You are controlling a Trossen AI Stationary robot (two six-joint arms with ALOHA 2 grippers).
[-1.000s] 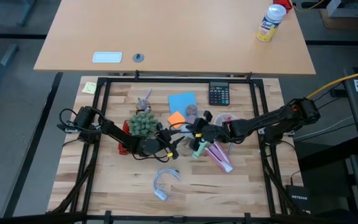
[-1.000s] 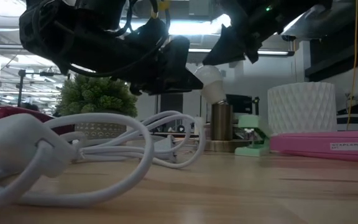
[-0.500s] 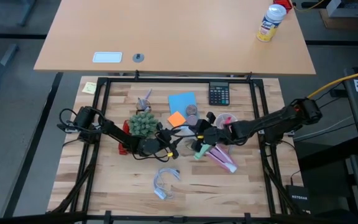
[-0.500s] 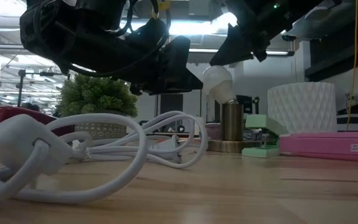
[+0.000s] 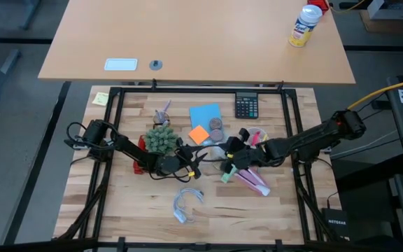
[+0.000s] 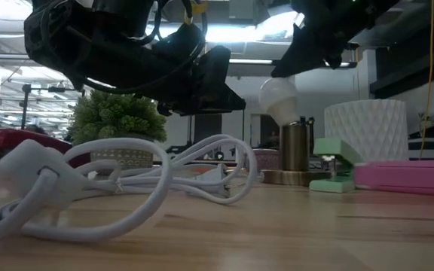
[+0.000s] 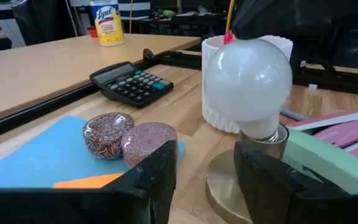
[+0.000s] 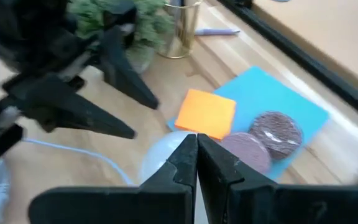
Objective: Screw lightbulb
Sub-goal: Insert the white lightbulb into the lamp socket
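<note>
The lightbulb (image 7: 247, 78), a frosted white globe, stands neck-down in a brass socket (image 6: 296, 154) whose round foot rests on the table near its middle. In the low view the lightbulb (image 6: 279, 94) leans a little toward the left arm. My right gripper (image 8: 196, 140) is shut and sits on top of the globe; in the high view my right gripper (image 5: 231, 155) reaches in from the table's right. My left gripper (image 7: 205, 152) is open and level. It points at the socket from the table's left, just short of it. My right gripper meets the top of the lightbulb's globe (image 7: 253, 40) with its shut fingertips. They slant down from above and from the table's right. The lightbulb stays in the brass socket, and the socket's foot is on the table.
A ribbed white cup (image 6: 368, 128) stands behind the socket. A green stapler (image 6: 334, 162) and a pink item (image 6: 405, 175) lie beside the socket. A looped white cord (image 5: 186, 204) lies near the front. A plant (image 5: 160, 138), a calculator (image 5: 246, 106) and a blue pad (image 5: 205, 113) are farther back.
My right gripper has moved toward the table's right edge, staying shut. The lightbulb and its brass socket have slid the same way along the table, away from my left gripper's fingertips. The green stapler and the pink item have shifted right with them.
</note>
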